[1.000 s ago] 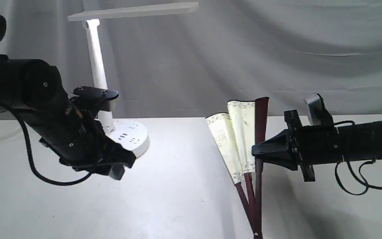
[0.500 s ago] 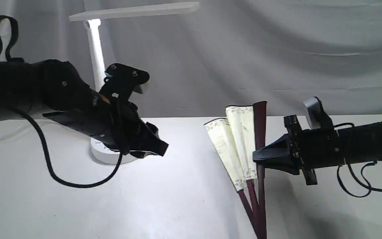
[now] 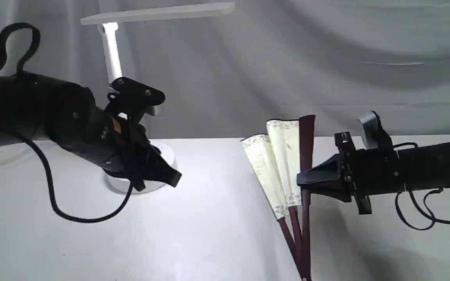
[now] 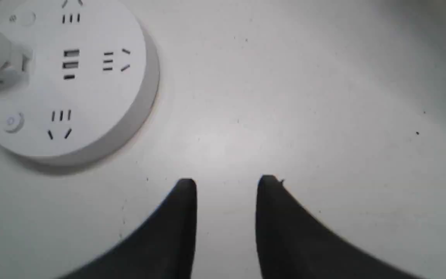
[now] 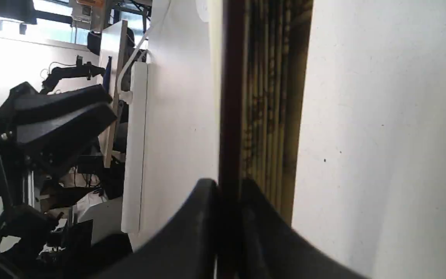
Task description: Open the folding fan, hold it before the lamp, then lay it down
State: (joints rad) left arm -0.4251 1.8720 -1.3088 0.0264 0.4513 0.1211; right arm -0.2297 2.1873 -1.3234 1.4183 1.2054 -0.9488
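Note:
The folding fan stands upright at the middle right, only partly spread, with two cream pleated panels fanned left of its dark maroon guard. My right gripper is shut on that guard about halfway up; the right wrist view shows the gripper pinching the maroon strip, with the folded pleats right beside it. The white lamp stands at the back left, its bar head reaching rightwards high up. My left gripper hovers open and holds nothing, in front of the lamp's round base. Its tips point at bare table.
A white table runs under both arms, lit brightly below the lamp. Grey draped cloth hangs behind. A black cable loops down from the left arm. The left arm hides most of the lamp base in the exterior view.
The left arm rose from low by the lamp base and reached right, then drew back a little leftwards. The right gripper and fan dipped slightly and returned; the fan's spread is unchanged.

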